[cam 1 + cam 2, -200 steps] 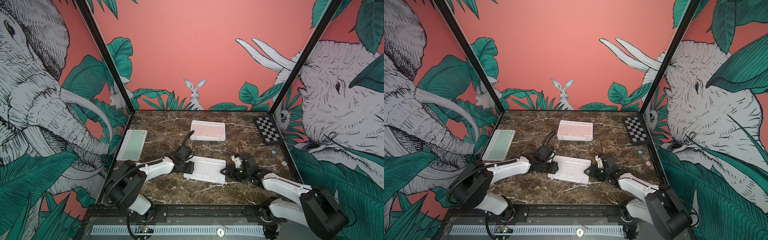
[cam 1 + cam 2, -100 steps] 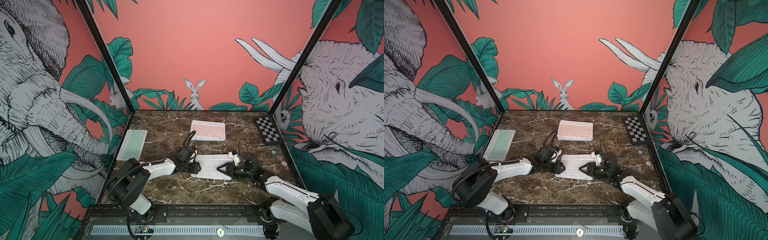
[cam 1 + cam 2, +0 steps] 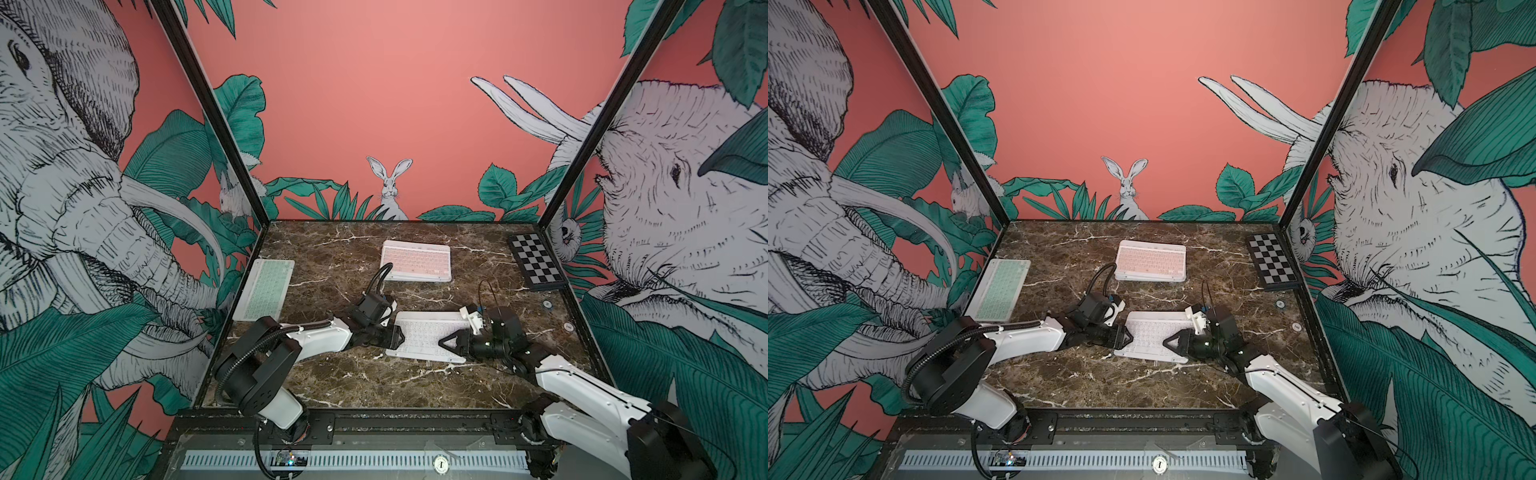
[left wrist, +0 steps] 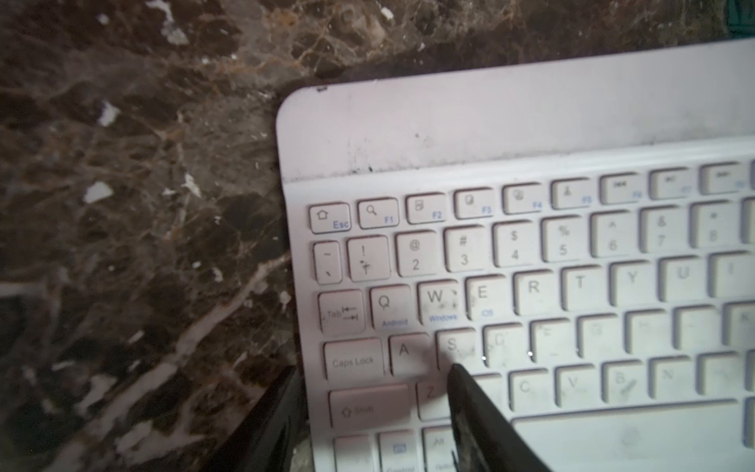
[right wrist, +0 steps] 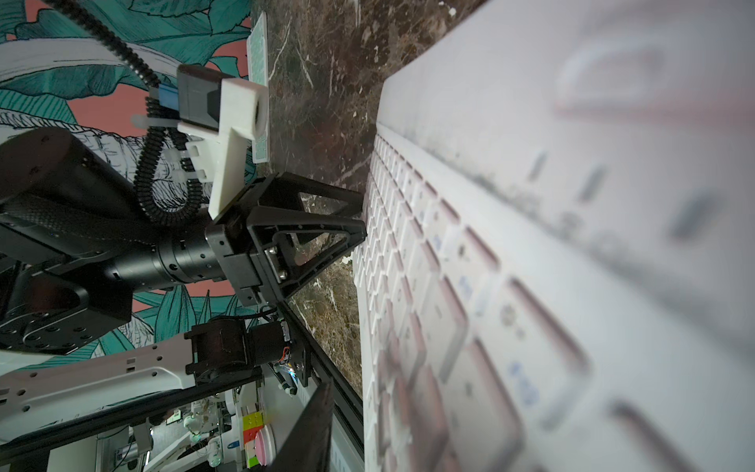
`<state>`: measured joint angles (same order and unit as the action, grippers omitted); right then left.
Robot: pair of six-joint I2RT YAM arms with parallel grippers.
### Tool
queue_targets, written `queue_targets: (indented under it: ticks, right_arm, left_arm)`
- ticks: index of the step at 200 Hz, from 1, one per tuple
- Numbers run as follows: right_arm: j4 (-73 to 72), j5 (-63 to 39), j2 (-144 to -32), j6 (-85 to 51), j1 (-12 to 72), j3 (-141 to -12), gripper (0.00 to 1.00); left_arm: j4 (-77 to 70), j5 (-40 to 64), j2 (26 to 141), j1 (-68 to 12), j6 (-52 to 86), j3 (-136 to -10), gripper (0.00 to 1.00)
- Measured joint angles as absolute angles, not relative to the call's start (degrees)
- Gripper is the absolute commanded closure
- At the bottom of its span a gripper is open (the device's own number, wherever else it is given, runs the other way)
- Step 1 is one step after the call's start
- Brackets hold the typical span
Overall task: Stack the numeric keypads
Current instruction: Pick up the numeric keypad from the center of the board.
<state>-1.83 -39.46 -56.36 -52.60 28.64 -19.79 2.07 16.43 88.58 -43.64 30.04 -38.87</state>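
A white-keyed keypad [image 3: 424, 336] [image 3: 1150, 336] lies near the middle of the marble table, between my two arms. My left gripper [image 3: 399, 336] [image 4: 374, 370] straddles its left end, part open, with one finger [image 4: 470, 408] on the keys and the other at the edge. My right gripper [image 3: 442, 343] [image 3: 1165, 343] straddles the right end, open. Its one visible finger [image 5: 310, 429] stands off the key face [image 5: 531, 245] with a gap, and the other finger is hidden. A pink-keyed keypad [image 3: 415, 262] lies at the back centre and looks two layers thick. A green-keyed keypad [image 3: 264, 289] lies by the left wall.
A black-and-white checkered board [image 3: 536, 262] lies at the back right corner. Two small round discs [image 3: 547, 304] [image 3: 568, 327] sit near the right wall. Printed walls close in three sides, and a black rail [image 3: 374, 419] runs along the front edge.
My right gripper has stayed over the white keypad's right end, and its jaws have narrowed. The keypad has shifted slightly to the right. The left gripper's opening is unchanged.
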Motion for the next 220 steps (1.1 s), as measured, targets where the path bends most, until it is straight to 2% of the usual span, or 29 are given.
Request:
queue_targets:
  ticks: [21, 47, 83, 109, 159, 194, 220]
  right_arm:
    - [0.43, -39.18, -54.87, -51.88, 27.94, -19.79, 0.59]
    - [2.83, -38.96, -53.54, -50.78, 26.55, -19.79, 0.63]
    - [4.99, -38.83, -51.75, -50.54, 25.12, -19.79, 0.79]
    - [5.26, -40.27, -51.16, -50.78, 23.75, -19.81, 1.0]
    - [7.25, -43.51, -51.22, -51.83, 22.59, -23.46, 1.0]
    - [8.84, -45.65, -54.3, -52.16, 22.48, -30.98, 1.0]
    - [7.7, -47.44, -58.3, -52.42, 22.31, -37.54, 1.0]
  left_arm:
    - [2.09, 15.81, 88.58, -43.86, 30.22, -38.92, 0.41]
    - [2.15, 15.22, 88.58, -44.01, 30.44, -38.96, 0.41]
    - [2.66, 13.93, 88.53, -44.25, 30.68, -39.31, 0.41]
    - [4.6, 11.97, 87.92, -44.27, 31.27, -39.75, 0.41]
    - [16.45, 7.29, 82.54, -39.57, 32.38, -42.54, 0.39]
    - [23.79, 4.54, 75.29, -32.18, 31.64, -50.94, 0.36]
    - [28.25, 4.08, 74.37, -28.86, 30.3, -58.11, 0.36]
